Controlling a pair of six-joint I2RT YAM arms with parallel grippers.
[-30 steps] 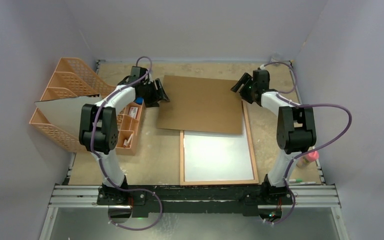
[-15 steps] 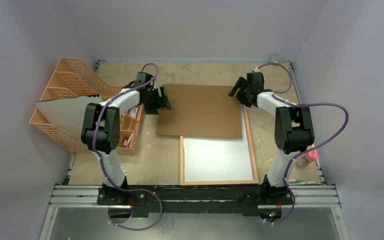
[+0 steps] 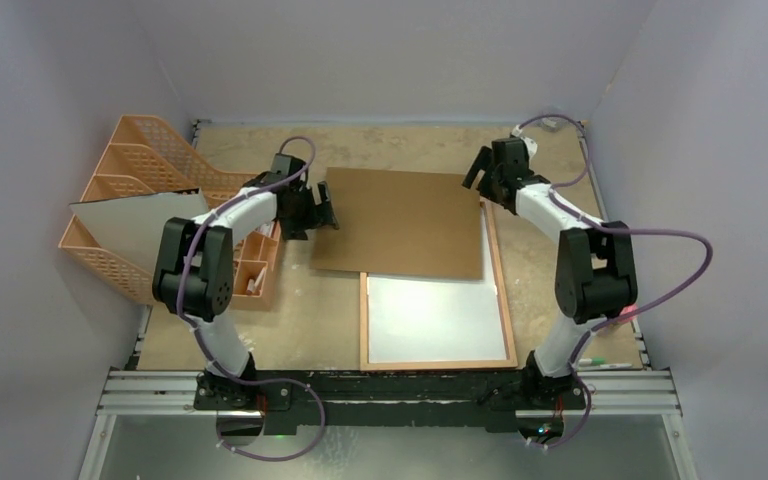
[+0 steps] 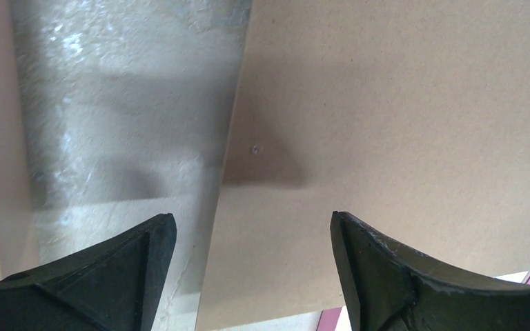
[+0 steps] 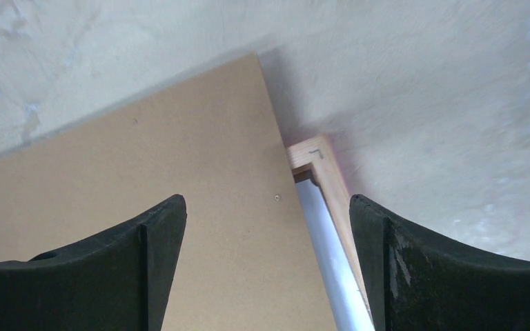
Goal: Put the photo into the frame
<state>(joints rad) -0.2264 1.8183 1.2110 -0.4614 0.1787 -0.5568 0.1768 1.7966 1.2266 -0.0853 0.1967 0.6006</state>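
The frame (image 3: 364, 320) lay reverse-up on the desk (image 3: 300, 320). The white sheet inside its rim looked to be the photo (image 3: 435, 320), print side down. A brown backing board (image 3: 400, 220) lay skewed across the frame's far end. The left gripper (image 4: 252, 227) and the right gripper (image 5: 266, 207) flanked the board, fingers apart and empty. Pushed down askew, the board could ride up on the rim or crease the photo.

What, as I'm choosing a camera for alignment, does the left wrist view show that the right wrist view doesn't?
Left wrist only: the left gripper, open over the left edge of the board. Right wrist only: the right gripper, open over the board's far corner, plus a wooden corner of the frame. Both: the brown board on the table.
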